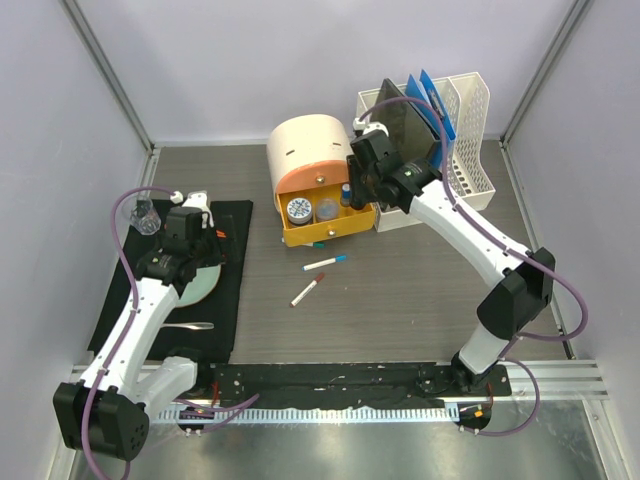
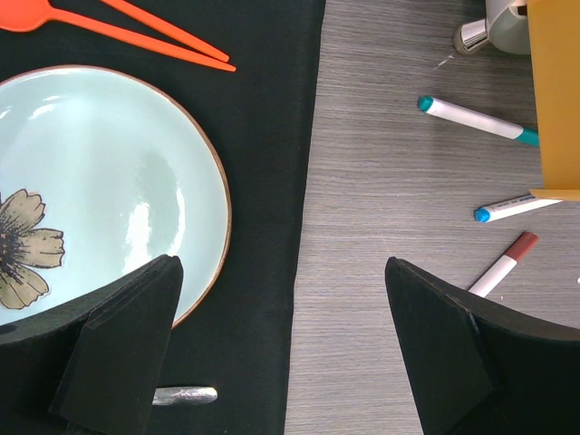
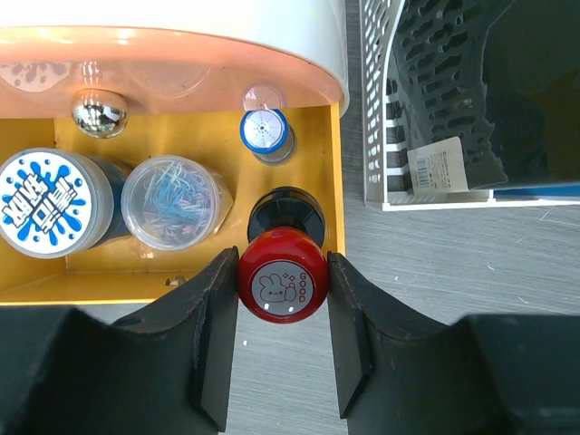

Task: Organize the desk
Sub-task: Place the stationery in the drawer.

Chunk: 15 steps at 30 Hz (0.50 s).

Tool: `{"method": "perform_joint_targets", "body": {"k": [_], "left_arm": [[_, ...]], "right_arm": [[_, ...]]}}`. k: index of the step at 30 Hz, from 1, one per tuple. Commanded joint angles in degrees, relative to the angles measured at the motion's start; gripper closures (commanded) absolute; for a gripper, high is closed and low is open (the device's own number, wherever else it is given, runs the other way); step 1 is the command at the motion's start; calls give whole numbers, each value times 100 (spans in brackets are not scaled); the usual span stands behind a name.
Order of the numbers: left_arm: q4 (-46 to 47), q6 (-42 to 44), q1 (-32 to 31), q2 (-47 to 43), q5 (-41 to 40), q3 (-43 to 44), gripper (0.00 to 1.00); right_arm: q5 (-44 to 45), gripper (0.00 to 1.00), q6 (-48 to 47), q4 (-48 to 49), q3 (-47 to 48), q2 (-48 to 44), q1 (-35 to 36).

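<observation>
The desk [image 1: 400, 300] is dark wood-grain laminate. My right gripper [image 3: 283, 263] is shut on a red stamp [image 3: 283, 283] with a black base, held upright over the right end of an open yellow drawer [image 3: 199, 136]. From above, that gripper [image 1: 352, 190] hangs at the drawer [image 1: 330, 228] of a peach-domed organizer [image 1: 310, 150]. My left gripper [image 2: 281, 267] is open and holds nothing. It hovers over the right edge of a black mat [image 2: 263, 181], beside a pale blue plate [image 2: 100, 181].
The drawer holds a blue-lidded jar [image 3: 45, 199], a tub of paper clips [image 3: 172, 199] and a small bottle [image 3: 265, 131]. Three markers [image 1: 325, 262] [image 1: 306, 291] [image 2: 507, 208] lie loose on the desk. White file racks [image 1: 465, 130] stand at the back right. Orange utensils [image 2: 163, 36], a spoon [image 1: 190, 325] and a glass [image 1: 146, 216] are on the mat.
</observation>
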Motion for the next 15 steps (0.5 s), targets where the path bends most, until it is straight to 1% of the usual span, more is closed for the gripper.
{"method": "perform_joint_targets", "body": {"k": [1,5,15], "left_arm": [[64,7,27,-40,49,235,0],[64,7,27,-22,67,244,0],[47,16,35,-22,49,244,0]], "right_arm": [[57,99,-73,250,298,93,33],[-58,99,-134,180,403,330,33],[100,98,-134,153,492,638,51]]}}
